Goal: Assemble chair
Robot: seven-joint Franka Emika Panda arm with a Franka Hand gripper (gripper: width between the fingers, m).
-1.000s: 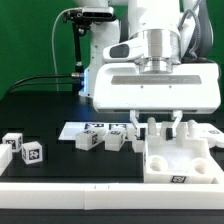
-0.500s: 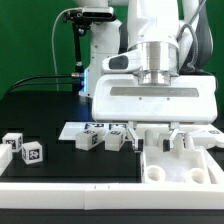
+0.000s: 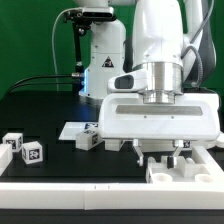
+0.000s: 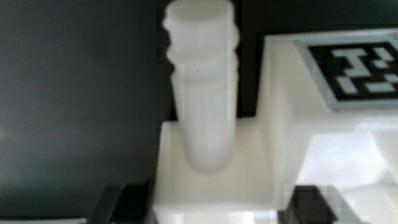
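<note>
Jaws clamped on chair piece (image 3: 195, 172) at its peg (image 4: 199, 90); off-centre hold could let it pivot, slip.

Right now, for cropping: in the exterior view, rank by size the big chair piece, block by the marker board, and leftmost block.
Big chair piece
Then block by marker board and leftmost block: alike, unranked.

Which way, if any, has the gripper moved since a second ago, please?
Yes. The gripper, gripping the chair piece, has come down, now covering most of the marker board.
</note>
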